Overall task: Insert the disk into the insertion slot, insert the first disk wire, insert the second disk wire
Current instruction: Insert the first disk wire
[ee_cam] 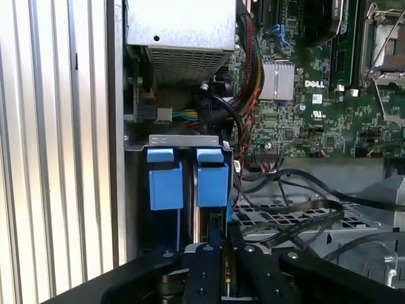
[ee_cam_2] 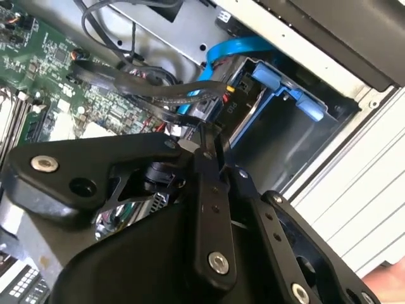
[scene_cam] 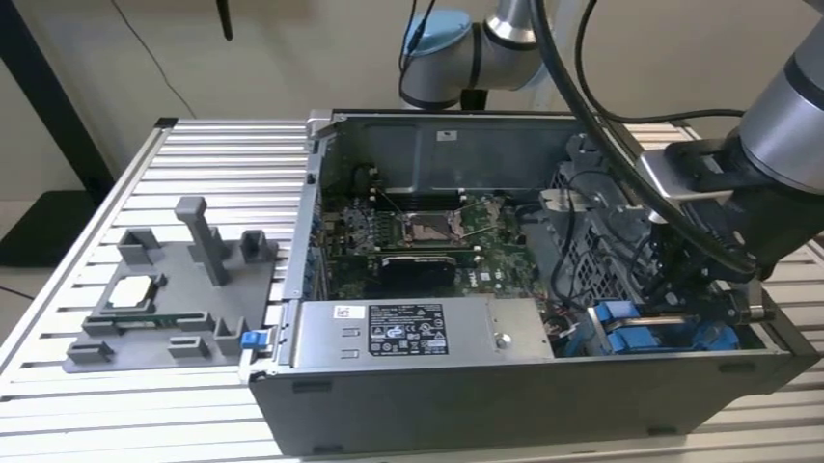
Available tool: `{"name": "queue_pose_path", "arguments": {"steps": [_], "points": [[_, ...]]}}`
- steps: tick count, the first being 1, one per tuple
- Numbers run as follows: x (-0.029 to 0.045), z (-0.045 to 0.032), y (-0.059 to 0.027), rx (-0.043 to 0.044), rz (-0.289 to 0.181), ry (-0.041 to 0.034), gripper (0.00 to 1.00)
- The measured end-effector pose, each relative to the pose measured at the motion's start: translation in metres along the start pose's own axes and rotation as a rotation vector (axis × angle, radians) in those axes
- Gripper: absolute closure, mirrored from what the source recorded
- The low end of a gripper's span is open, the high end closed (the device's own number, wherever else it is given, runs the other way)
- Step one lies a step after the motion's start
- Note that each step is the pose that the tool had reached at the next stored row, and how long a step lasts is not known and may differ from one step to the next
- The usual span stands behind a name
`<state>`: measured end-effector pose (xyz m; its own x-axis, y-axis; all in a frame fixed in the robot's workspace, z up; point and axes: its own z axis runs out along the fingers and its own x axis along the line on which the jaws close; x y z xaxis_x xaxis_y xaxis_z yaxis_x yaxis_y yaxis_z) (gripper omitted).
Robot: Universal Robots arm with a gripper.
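Note:
The open computer case (scene_cam: 515, 405) lies on the slatted table. My gripper (ee_cam_2: 201, 142) reaches into its front corner at the exterior view's right, by the insertion slot (ee_cam: 158, 140) with its blue tabs (ee_cam: 166, 177). The disk (ee_cam_2: 252, 117) sits down in the slot, its blue carrier frame (ee_cam_2: 288, 88) at the bay's mouth. The fingers (ee_cam: 204, 266) stand pressed close together on a black disk wire connector (ee_cam_2: 214, 96) at the disk's edge. A blue data cable (ee_cam_2: 243, 45) curves in beside it. In the exterior view the wrist (scene_cam: 721, 241) hides the fingertips.
The grey power supply box (scene_cam: 412, 328) lies along the case's front wall. The motherboard (scene_cam: 412, 231) fills the case floor. Loose black cables (ee_cam: 291, 221) cross next to the bay. A grey fixture tray (scene_cam: 168, 309) with upright posts stands on the table at the exterior view's left.

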<state>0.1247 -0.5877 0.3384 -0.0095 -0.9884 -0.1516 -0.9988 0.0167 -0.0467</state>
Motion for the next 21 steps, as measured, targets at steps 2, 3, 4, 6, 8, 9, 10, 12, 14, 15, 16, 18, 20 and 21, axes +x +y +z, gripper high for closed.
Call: {"name": "queue_pose_path", "arguments": {"steps": [2,3,4,6,8,9,10,12,14,15,16,18,20,21], "points": [[0.0004,0.002,0.0,0.0,0.0,0.0,1.0],[0.0005,0.0033,0.0,-0.0001,0.0,0.0002,1.0],[0.0008,0.0047,0.0,0.0,0.0,0.0012,1.0],[0.0009,0.006,0.0,0.0,0.0,0.0015,1.0],[0.0007,0.0049,0.0,-0.0003,0.0,-0.0069,0.0],[0.0004,0.002,-0.0001,-0.0002,0.001,-0.0086,0.0],[-0.0003,-0.0023,-0.0003,-0.0001,0.001,-0.0088,0.0],[-0.0017,-0.0112,-0.0008,-0.0001,0.0,-0.009,0.0],[-0.0031,-0.0205,-0.0012,-0.0001,0.0,-0.0088,0.0],[-0.0038,-0.0252,-0.0015,-0.0001,0.0,-0.0085,0.0],[-0.0045,-0.0296,-0.0017,-0.0001,0.0,-0.0086,0.0],[-0.0059,-0.0388,-0.0021,-0.0001,0.0,-0.0085,0.0],[-0.0073,-0.0476,-0.0025,-0.0001,0.0,-0.0085,0.0],[-0.008,-0.0522,-0.0027,-0.0001,0.0,-0.0085,0.0]]}}
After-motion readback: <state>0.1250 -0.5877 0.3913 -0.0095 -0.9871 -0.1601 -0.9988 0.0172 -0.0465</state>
